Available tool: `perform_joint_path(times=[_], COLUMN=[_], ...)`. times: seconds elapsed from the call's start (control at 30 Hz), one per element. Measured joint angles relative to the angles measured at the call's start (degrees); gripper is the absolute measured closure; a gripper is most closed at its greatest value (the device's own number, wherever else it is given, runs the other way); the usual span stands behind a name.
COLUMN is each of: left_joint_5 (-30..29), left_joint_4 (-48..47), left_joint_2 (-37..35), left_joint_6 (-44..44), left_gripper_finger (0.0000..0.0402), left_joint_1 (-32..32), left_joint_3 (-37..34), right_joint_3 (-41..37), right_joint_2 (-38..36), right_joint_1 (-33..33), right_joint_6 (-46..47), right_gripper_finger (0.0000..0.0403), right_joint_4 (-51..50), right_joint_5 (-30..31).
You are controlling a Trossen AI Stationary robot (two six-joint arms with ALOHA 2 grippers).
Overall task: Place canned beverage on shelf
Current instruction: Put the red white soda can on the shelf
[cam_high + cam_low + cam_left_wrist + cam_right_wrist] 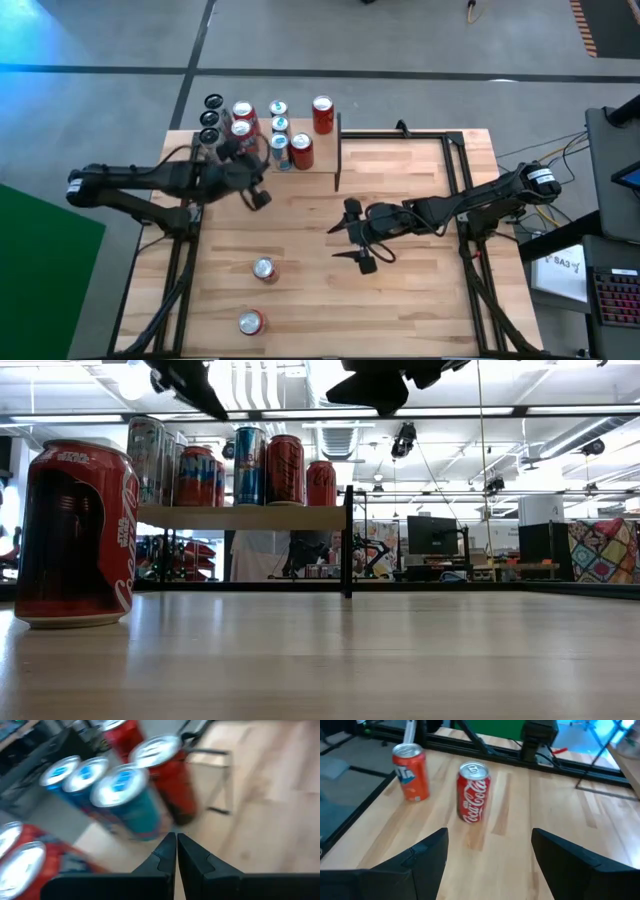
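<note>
The shelf point(300, 178) stands at the far left corner of the bench point(420, 290). Many cans stand close together on it: red ones, blue ones and some dark ones. One more red can point(322, 115) stands at the far right end of the shelf, a little apart from the rest.

The left gripper point(259, 198) is just in front of the shelf, over the bench. Its fingers point(165, 855) are pressed together and hold nothing. In the left wrist view a blue can point(127, 800) and a red can point(167, 775) stand right ahead of them.

The right gripper point(357, 243) is over the middle of the bench. Its fingers point(425, 852) are wide apart and hold nothing. It points toward two cans that stand on the bench at the near left. One is a red Coca-Cola can point(473, 792). The other is an orange can point(412, 772), a bit to the side of it and nearer the bench edge. The two cans do not touch. The wood between the right gripper and the Coca-Cola can is bare.

In the low view a big red can point(75, 535) stands very near the camera, and the shelf shows behind it with its cans on top.
</note>
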Motion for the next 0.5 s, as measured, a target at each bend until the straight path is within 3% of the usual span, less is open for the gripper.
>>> perform_joint_path(times=[0.27,0.5], left_joint_5=[0.0,0.0], left_joint_4=[1.2,1.2], left_joint_2=[-0.1,0.0], left_joint_6=[-6.7,-13.9], left_gripper_finger=[0.0402,0.0401], left_joint_1=[-15.5,-24.3], left_joint_3=[-0.1,0.2], right_joint_3=[0.0,0.0], right_joint_2=[0.0,0.0], right_joint_1=[0.0,0.0], right_joint_6=[4.6,7.4], right_gripper_finger=[0.0129,0.0129], right_joint_4=[0.0,0.0], right_joint_5=[2.7,2.7])
